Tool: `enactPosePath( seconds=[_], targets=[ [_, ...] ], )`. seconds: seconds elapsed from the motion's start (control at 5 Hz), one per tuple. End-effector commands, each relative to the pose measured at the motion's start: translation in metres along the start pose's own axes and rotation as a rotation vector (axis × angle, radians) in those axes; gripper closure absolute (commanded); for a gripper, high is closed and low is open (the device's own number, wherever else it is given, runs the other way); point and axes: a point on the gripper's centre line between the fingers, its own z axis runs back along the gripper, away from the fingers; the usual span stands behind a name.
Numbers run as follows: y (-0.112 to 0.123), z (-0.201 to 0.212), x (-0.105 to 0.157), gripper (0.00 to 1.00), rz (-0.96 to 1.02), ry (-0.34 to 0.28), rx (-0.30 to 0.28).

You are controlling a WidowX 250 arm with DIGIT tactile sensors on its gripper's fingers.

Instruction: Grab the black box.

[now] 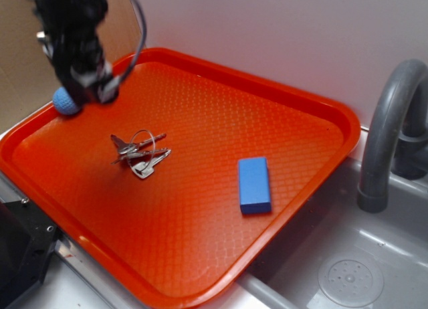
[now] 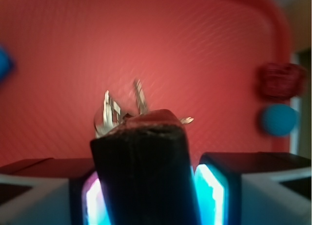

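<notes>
Orange tray (image 1: 200, 108) carries keys (image 1: 139, 154); above its far-left corner, the gripper (image 2: 146, 186) apparently clamps the black box (image 2: 144, 171).

A plain pale wall (image 1: 281, 35) rises behind a grey sink (image 1: 374, 255) and its grey faucet (image 1: 391, 122).

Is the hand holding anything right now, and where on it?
Yes. The hand is shut on the black box, pinching its two opposite sides, with the top end sticking out past the fingers.
</notes>
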Motion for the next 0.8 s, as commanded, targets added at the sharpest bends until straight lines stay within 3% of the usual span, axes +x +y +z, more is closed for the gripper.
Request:
enactPosePath(
  seconds=[0.0, 0.2, 0.6],
  targets=[
    [0.028, 0.048, 0.008, 1.0, 0.138, -0.065, -0.12],
    [0.031, 0.058, 0.001, 1.0, 0.206, -0.087, -0.146],
    [0.03, 0.053, -0.001, 1.0, 0.204, -0.093, -0.146]
  ],
)
